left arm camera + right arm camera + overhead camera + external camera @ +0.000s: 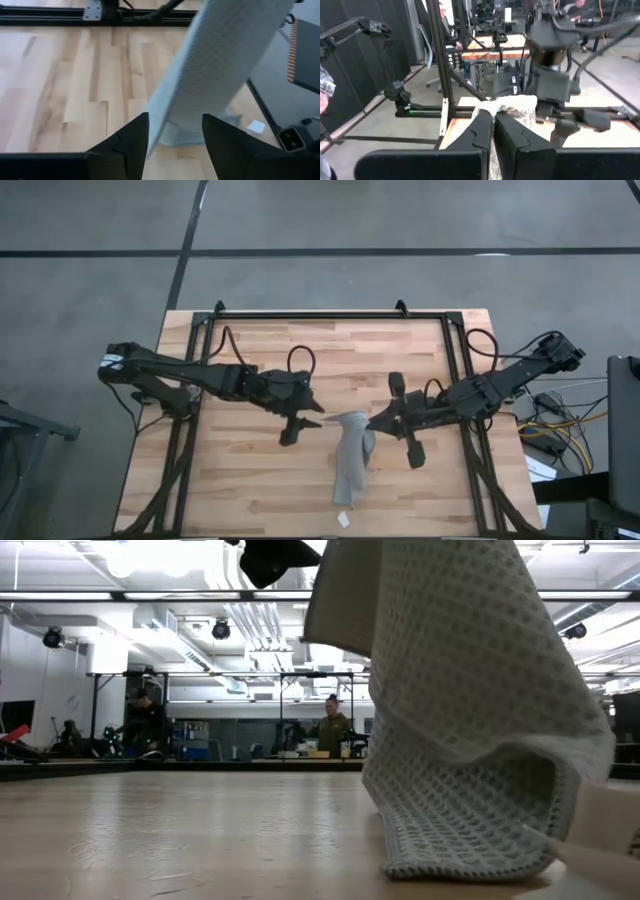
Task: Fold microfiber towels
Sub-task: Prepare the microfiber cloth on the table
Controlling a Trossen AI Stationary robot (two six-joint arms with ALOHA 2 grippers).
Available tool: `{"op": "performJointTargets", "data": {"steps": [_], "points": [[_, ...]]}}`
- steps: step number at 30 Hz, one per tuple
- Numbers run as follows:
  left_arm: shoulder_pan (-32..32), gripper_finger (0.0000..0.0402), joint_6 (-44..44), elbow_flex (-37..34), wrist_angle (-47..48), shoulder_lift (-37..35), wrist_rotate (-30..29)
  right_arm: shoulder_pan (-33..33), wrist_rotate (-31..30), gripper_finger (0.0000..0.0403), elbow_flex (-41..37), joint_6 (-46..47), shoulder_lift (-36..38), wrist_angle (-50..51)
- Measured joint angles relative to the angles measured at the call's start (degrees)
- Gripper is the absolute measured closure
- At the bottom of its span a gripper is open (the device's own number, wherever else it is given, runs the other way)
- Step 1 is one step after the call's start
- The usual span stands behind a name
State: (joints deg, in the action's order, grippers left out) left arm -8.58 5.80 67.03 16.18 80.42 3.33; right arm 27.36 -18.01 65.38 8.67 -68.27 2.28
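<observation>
Matt waffle-weave cloth towel (352, 460) — smooth pale wooden tabletop (250, 470)

Microfiber towel (352, 463) — single cloth, grey-green, waffle-weave texture plain in the low view (470, 690). Raised by its upper end, hanging in a long, narrow, bunched drape rather than spread flat. Upper end pinched into a crumpled peak, seen up close in the right wrist view (512, 106). Lower end resting on the wooden tabletop, curled under in a soft fold at the front-centre of the table. Seen as a slanted pale column in the left wrist view (210, 75) — bottom edge pooled on the wood. Small white tag discernible at the cloth's lower end.
</observation>
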Motion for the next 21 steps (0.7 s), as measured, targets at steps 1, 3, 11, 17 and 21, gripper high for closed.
{"op": "performJointTargets", "data": {"steps": [1,3,11,17,21], "points": [[0.00,0.0213,0.00,0.00,-0.21,0.00,-0.39,-0.01,-0.01,0.0394,0.13,-0.45,0.00,-0.26],[0.00,0.0213,-0.02,0.01,-0.72,0.00,-0.43,-0.01,-0.02,0.0394,0.39,-1.76,0.00,-0.64],[0.00,0.0213,0.07,0.00,-1.22,0.00,-0.41,-0.30,-0.08,0.0394,2.17,-5.98,-0.07,-1.38],[-0.03,0.0213,0.14,0.01,-1.19,0.00,-0.41,-0.81,-0.21,0.0394,3.61,-9.17,-0.07,-1.56],[-0.04,0.0213,0.19,-0.27,-1.29,0.00,-0.41,-1.11,-0.25,0.0394,4.43,-11.13,-0.07,-1.79]]}}
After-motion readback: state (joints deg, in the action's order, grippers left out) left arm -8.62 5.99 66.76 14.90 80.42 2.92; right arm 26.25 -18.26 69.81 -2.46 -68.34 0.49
